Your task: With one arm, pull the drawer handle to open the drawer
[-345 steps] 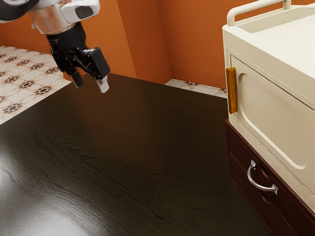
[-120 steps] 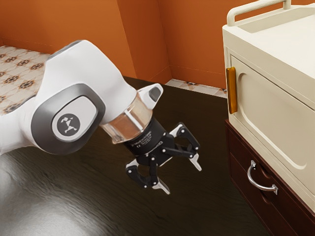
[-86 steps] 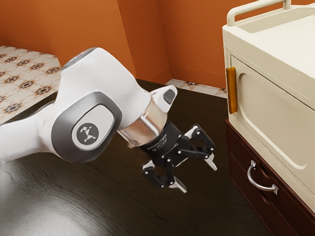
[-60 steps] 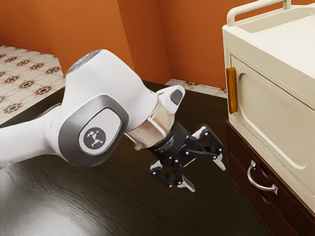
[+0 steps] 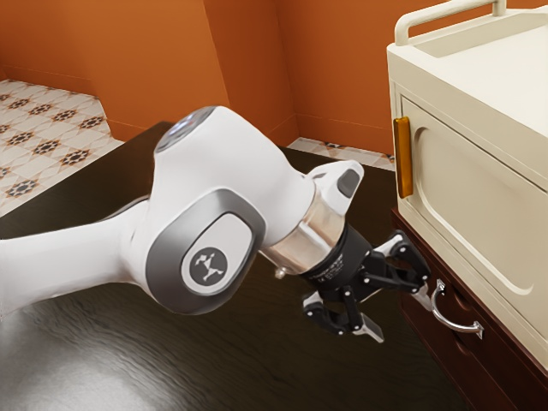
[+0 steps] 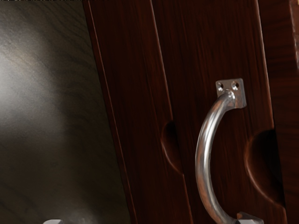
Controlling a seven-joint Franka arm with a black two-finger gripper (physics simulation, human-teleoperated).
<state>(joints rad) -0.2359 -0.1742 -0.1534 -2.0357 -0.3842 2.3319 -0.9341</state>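
My gripper (image 5: 400, 313) stands open in the exterior view, its two fingertips wide apart with nothing between them. It is just to the left of the curved silver handle (image 5: 446, 322), with the farther fingertip close to the handle's upper end; whether they touch I cannot tell. The handle is fixed to a dark red-brown drawer (image 5: 465, 349), which looks shut. In the wrist view the handle (image 6: 203, 158) arches out from the drawer front (image 6: 187, 70), its lower mount partly cut off.
A cream cabinet (image 5: 479, 188) with an orange-gold door handle (image 5: 403, 157) stands on the drawer unit. The dark wood-grain table (image 5: 257, 360) lies beneath the arm. An orange wall (image 5: 334, 68) rises behind.
From the upper left of the exterior view, my hand has come down and across toward the drawer handle, its fingers now spread wider. The drawer and cabinet have stayed still.
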